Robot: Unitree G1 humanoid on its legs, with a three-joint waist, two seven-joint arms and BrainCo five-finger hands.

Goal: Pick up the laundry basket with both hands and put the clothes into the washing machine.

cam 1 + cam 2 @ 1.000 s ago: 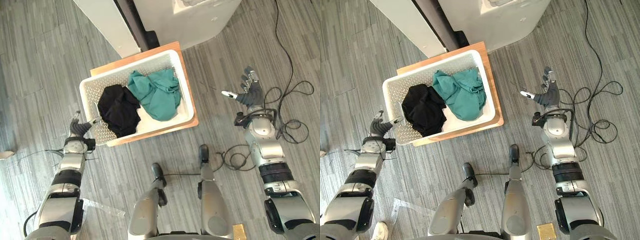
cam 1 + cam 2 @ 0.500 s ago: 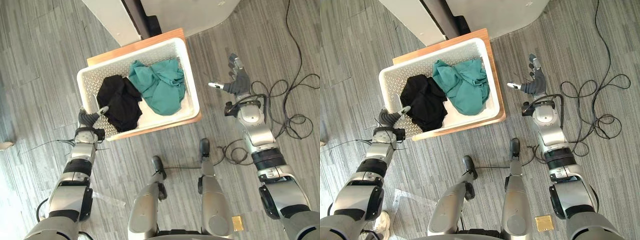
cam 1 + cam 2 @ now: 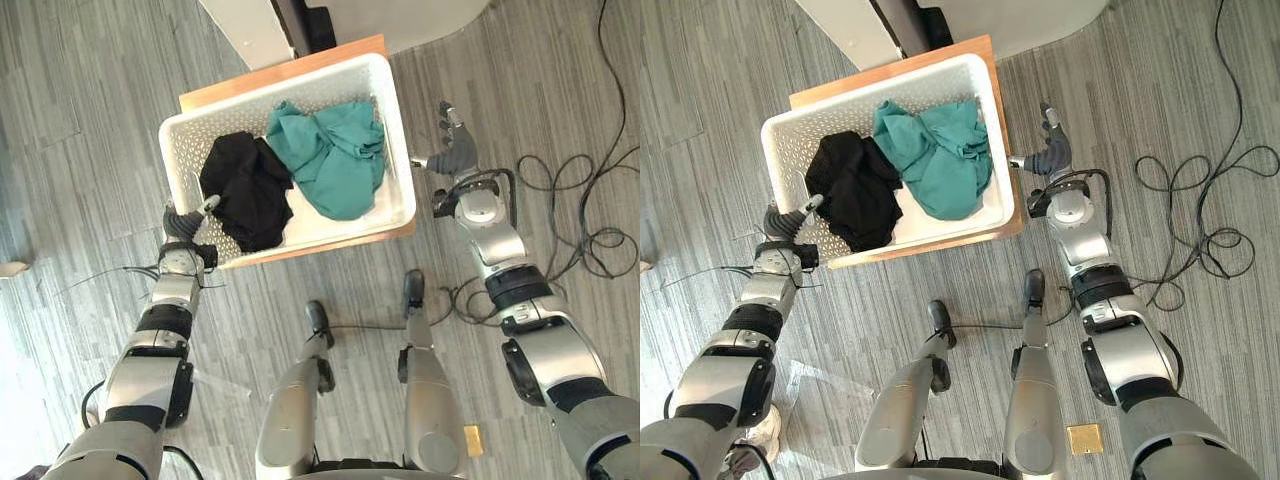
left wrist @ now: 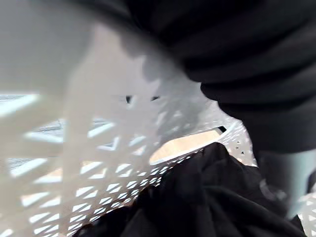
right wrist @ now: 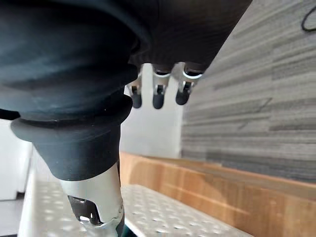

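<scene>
A white perforated laundry basket stands on a wooden board on the floor. Inside lie a black garment on the left and a teal garment on the right. My left hand is against the basket's near left wall, just below the rim. Its wrist view shows the lattice wall and the black garment from very close. My right hand is open beside the right wall, its thumb pointing at the rim and almost touching it. Its straight fingers hold nothing.
A white appliance body and a white panel, with a dark gap between them, stand just behind the basket. A small pale object lies on the grey plank floor at the far left.
My right hand has moved left, from well clear of the basket to right beside its rim. My left hand has pressed in closer against the left wall. The camera has shifted too.
</scene>
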